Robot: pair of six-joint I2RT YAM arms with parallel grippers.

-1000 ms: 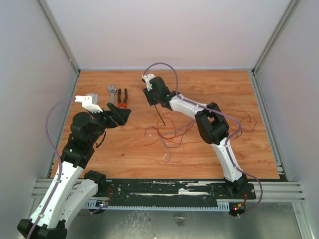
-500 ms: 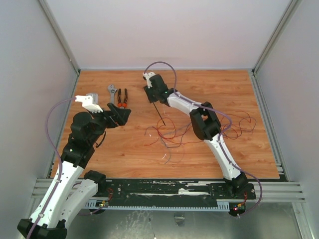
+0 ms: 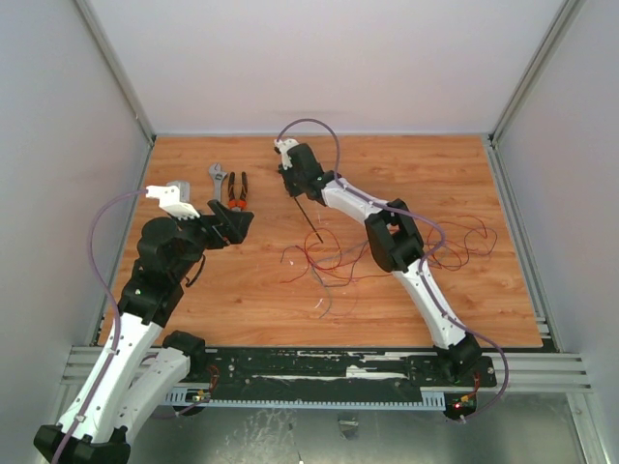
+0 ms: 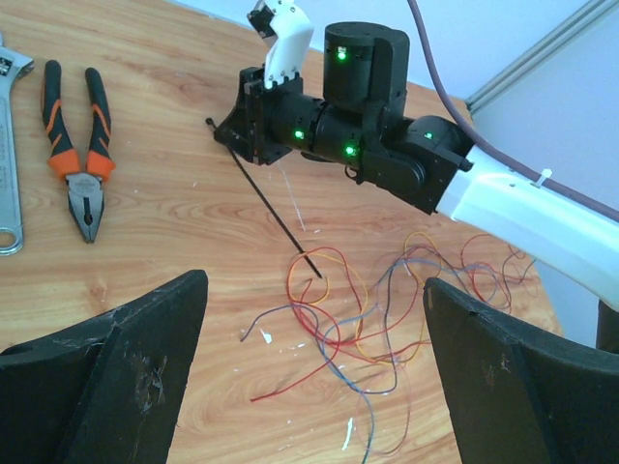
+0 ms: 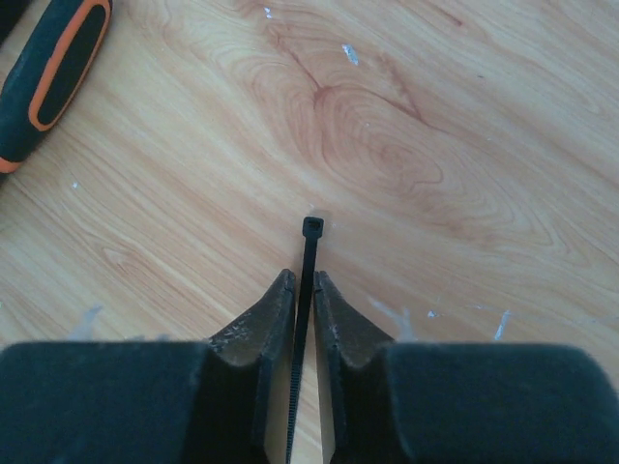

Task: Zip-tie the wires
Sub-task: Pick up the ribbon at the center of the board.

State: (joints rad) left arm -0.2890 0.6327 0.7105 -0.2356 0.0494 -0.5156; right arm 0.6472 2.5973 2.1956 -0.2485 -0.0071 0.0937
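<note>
At the far middle of the table (image 3: 193, 300), just right of the pliers (image 4: 77, 164) and the wrench (image 4: 8, 145), my right gripper (image 5: 303, 280) has tightened over the last second. Its jaws now pinch the zip tie (image 4: 264, 199) just below the head, which pokes out past the fingertips in the wrist view. That arm's elbow has also swung a little to the left, while the tie has hardly moved. The strap slants down from the gripper, and its tail tip sits at the far left edge of the wires (image 4: 368, 319), by a red loop. I cannot tell whether it touches them. I read this as the grasp being secured, so the tie is mine to steer. The wires lie loose and spread across the wood, not gathered, so the bundling and threading are all ahead. My left gripper (image 4: 309, 377) hangs wide open with nothing in it, facing the tangle from the near left.
</note>
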